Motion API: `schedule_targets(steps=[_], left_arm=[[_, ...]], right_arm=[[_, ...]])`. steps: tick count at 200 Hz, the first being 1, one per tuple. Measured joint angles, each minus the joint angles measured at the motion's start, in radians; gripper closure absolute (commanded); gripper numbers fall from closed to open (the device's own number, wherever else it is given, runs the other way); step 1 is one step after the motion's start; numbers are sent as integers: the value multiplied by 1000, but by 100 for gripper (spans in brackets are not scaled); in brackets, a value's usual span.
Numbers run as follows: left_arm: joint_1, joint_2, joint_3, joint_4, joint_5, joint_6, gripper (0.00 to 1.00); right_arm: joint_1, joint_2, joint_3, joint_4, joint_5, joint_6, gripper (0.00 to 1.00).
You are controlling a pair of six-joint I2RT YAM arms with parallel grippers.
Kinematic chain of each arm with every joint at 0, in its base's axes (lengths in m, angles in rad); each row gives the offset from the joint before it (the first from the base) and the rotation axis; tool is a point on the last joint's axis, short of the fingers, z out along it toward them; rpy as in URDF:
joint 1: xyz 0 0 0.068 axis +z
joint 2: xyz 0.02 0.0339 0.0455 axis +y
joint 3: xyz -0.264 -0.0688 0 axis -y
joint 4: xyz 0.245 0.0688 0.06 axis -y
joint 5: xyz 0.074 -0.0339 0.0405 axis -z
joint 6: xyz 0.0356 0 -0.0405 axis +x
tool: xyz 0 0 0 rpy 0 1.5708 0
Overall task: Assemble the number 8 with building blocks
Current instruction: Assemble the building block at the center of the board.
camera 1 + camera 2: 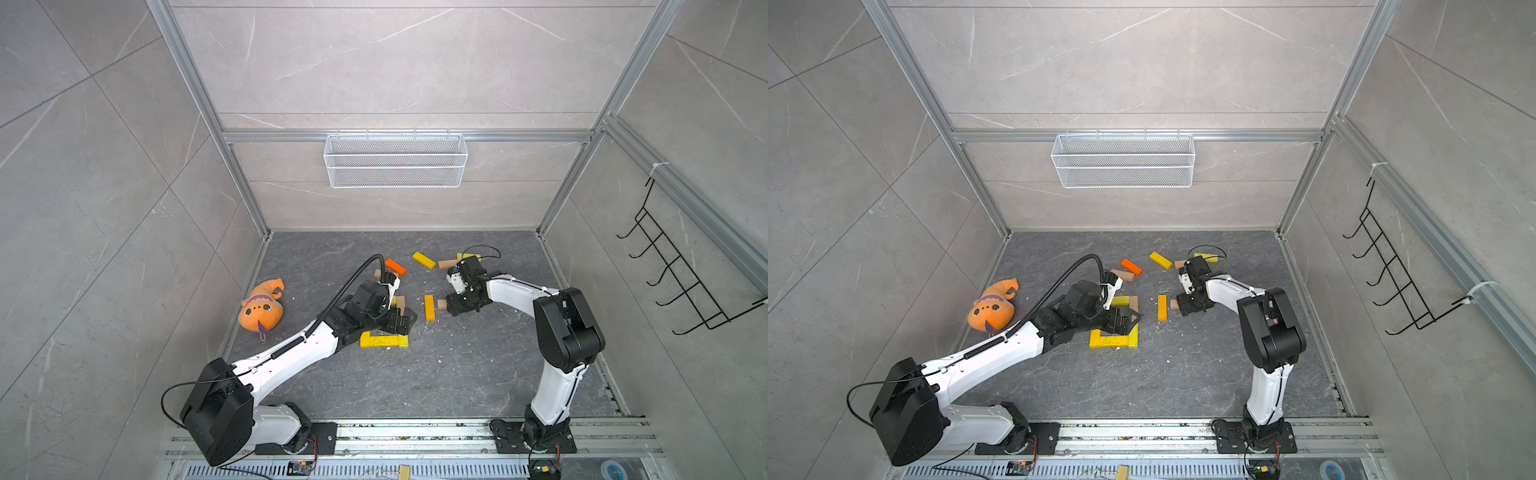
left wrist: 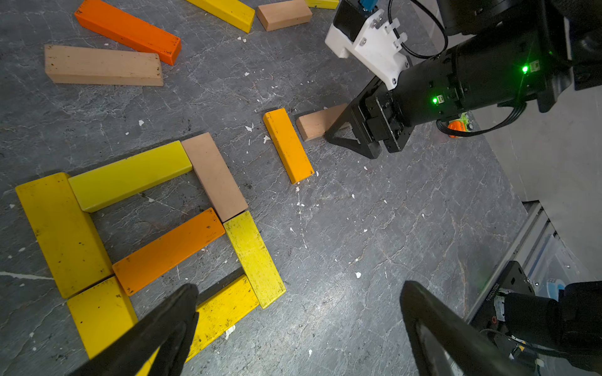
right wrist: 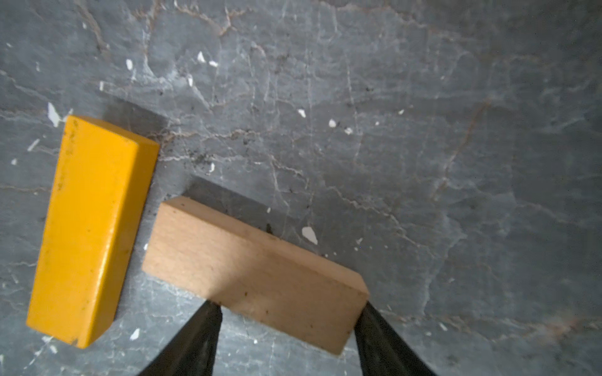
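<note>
The left hand [image 2: 299, 288] is held wide open, empty, over the seven-bar figure of building blocks [image 2: 169, 250] in the middle of the bench [image 2: 391, 228]. Right of an amber block [image 3: 88, 228], a flat tan block [image 3: 254, 273] is straddled by the right hand [image 3: 290, 306], but a firm clamp cannot be discerned. A pick-up is judged underway, so squeezing and a clean lift are needed.

Tan block [image 2: 313, 126] half behind right claw [image 2: 337, 125]

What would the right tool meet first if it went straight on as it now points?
Probably the tan block between the jaws of the right tool; the amber block lies beyond.
</note>
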Motion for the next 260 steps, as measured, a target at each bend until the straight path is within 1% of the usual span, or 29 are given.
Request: schedule_targets(steps=[85,221,260], left_arm=[[0,0,-5,7,0,-3,1],[0,0,-5,7,2,-3,0],[0,0,-5,7,2,-3,1]], right_arm=[[0,25,54,-17,-9,-4,34],[6,51,92,-35,-12,-8,38],[7,51,93,-36,-11,-8,43]])
